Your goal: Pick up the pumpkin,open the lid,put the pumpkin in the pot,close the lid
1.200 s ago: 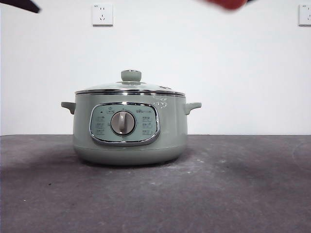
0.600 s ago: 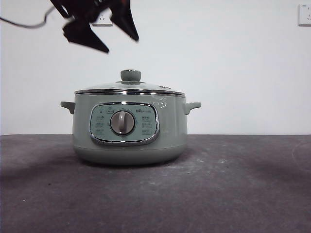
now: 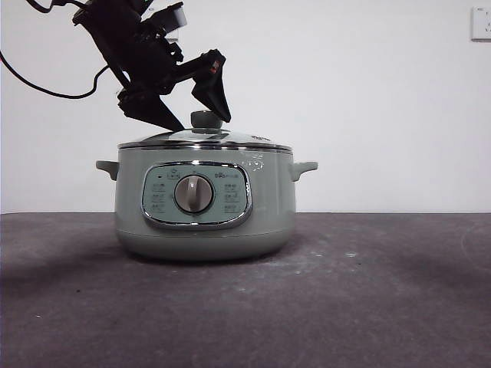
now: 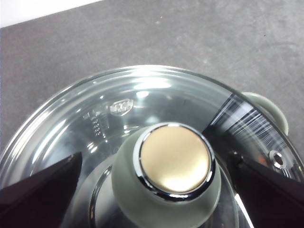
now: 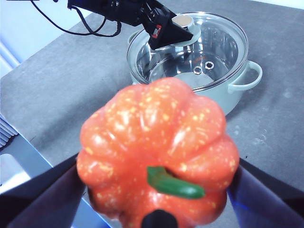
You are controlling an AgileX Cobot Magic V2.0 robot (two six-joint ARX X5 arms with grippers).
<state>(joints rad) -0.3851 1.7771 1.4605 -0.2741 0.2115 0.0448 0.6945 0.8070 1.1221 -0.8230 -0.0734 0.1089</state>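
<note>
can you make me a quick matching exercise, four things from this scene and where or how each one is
Things:
1. pumpkin
2. lid
3. left claw
4. dial

States:
A. on the pot, closed
B. open, jaws either side of the knob
C. held in the right claw
D. middle of the pot's front panel

Pairs: 1-C, 2-A, 3-B, 4-D

One pot (image 3: 204,203); one lid (image 3: 204,138) with one knob (image 4: 173,161); one pumpkin (image 5: 159,149); two pot handles (image 3: 304,168); one dial (image 3: 194,194); two wall sockets (image 3: 481,23); one bench (image 3: 368,299).
</note>
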